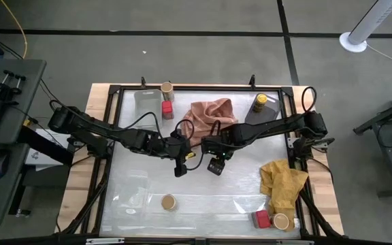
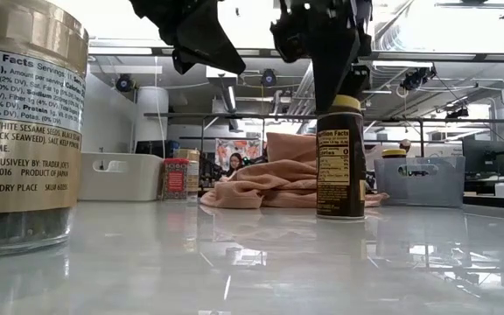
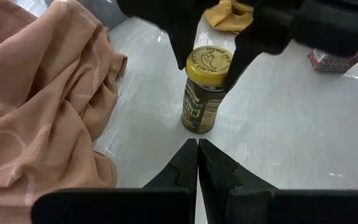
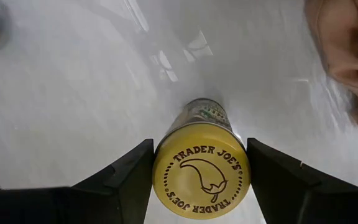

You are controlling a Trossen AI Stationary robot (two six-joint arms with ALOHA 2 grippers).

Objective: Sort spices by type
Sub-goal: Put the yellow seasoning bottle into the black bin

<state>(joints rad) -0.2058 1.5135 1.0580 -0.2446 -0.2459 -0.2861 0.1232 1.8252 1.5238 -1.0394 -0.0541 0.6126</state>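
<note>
A dark spice jar with a yellow lid [image 4: 201, 177] stands upright on the table's middle, just in front of the pink cloth [image 1: 209, 112]. My right gripper [image 4: 201, 163] is over it, shut on its lid. My left gripper [image 3: 197, 155] is shut and holds nothing; it hovers just left of the right gripper [image 1: 215, 165]. Another yellow-lidded jar [image 1: 259, 102] stands on the grey tray at far right. A tan-lidded jar [image 1: 167, 88] and a red box [image 1: 167, 109] are just right of the clear tray at the far edge. A tan-lidded jar [image 1: 168, 201] stands near the front. A red box [image 1: 261, 219] and a tan-lidded jar [image 1: 282, 221] sit at near right. My right gripper pinches the jar by its yellow lid [image 3: 210, 59] at the top, one finger [image 4: 135, 171] on each side of the rim. The fingers come from above, pointing down. The jar is upright with its base [image 2: 339, 213] on the table.
The pink cloth lies bunched just beyond the jar. A yellow cloth [image 1: 283, 184] lies crumpled at right, toward the near edge. A clear tray [image 1: 131, 197] sits at near left. A black frame [image 1: 111, 109] rims the table. Bare tabletop lies between the grippers and the near edge.
</note>
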